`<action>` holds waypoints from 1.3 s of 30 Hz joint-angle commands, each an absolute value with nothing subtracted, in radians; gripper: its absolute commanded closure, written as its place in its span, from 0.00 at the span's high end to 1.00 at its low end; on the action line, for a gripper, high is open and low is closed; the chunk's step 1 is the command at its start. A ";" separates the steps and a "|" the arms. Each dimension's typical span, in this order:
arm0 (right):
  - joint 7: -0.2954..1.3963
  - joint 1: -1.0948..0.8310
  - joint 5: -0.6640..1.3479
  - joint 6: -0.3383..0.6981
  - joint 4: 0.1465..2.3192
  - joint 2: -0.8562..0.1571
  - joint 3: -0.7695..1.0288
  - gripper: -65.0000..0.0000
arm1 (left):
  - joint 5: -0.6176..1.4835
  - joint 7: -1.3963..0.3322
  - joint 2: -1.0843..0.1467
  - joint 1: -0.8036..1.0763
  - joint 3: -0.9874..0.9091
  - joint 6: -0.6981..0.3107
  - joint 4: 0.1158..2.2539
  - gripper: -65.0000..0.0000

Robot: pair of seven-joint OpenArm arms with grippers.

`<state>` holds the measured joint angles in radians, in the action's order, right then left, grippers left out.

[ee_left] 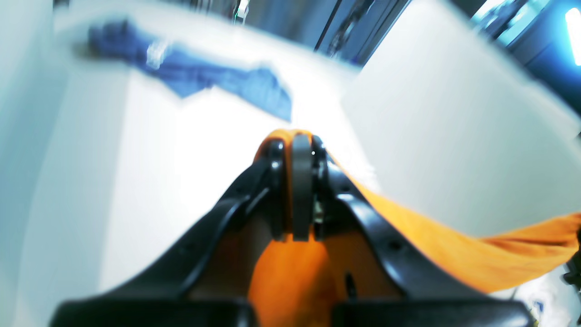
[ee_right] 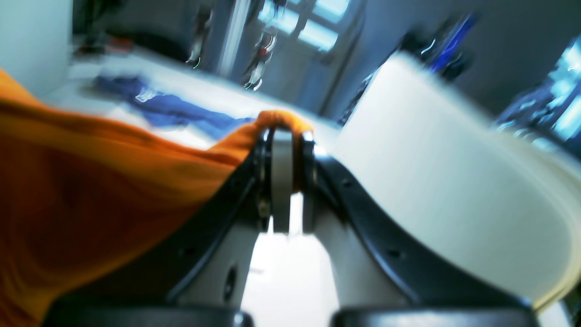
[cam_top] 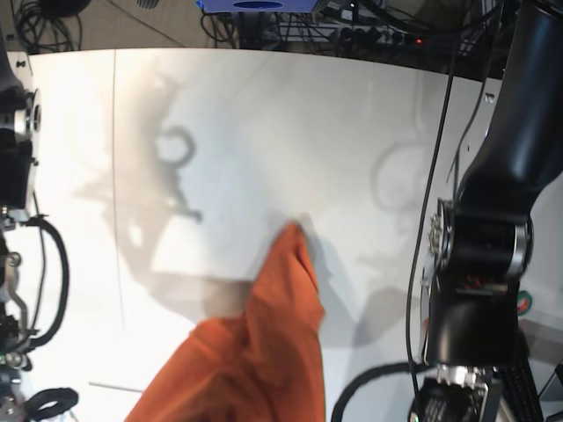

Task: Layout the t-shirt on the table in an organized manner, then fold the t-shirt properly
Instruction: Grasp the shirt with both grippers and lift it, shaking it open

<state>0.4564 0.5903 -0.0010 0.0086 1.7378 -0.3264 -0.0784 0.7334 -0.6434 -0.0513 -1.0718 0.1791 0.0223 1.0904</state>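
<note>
Since the t-shirt (cam_top: 264, 343) droops soft and light above the desk (cam_top: 352, 141), pinched in the closed left hand (ee_left: 295, 152) and right hand (ee_right: 283, 136), edge grips likely suit it best.

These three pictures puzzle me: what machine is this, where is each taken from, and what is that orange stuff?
It is a robot with two arms. Two pictures come from cameras on its wrists, looking along each hand; the third looks down from its base onto the white table. The orange stuff is a t-shirt. The left hand and the right hand are both shut on a pinch of it, so it hangs bunched between them. A blue cloth lies further off, blurred.
</note>
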 commanded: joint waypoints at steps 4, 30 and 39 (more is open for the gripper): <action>0.433 0.587 -0.004 0.001 1.863 -0.349 0.047 0.00 | 0.740 -0.624 -0.045 -1.118 0.176 0.013 1.187 0.00; 0.265 -0.384 -0.001 0.035 1.514 -0.035 -0.074 0.00 | 0.730 -0.773 -0.308 0.176 -0.084 0.016 1.623 0.00; 0.263 -0.398 -0.004 0.084 1.570 -0.070 -0.535 0.00 | 0.412 -0.627 -0.332 0.102 -0.101 0.013 1.491 0.00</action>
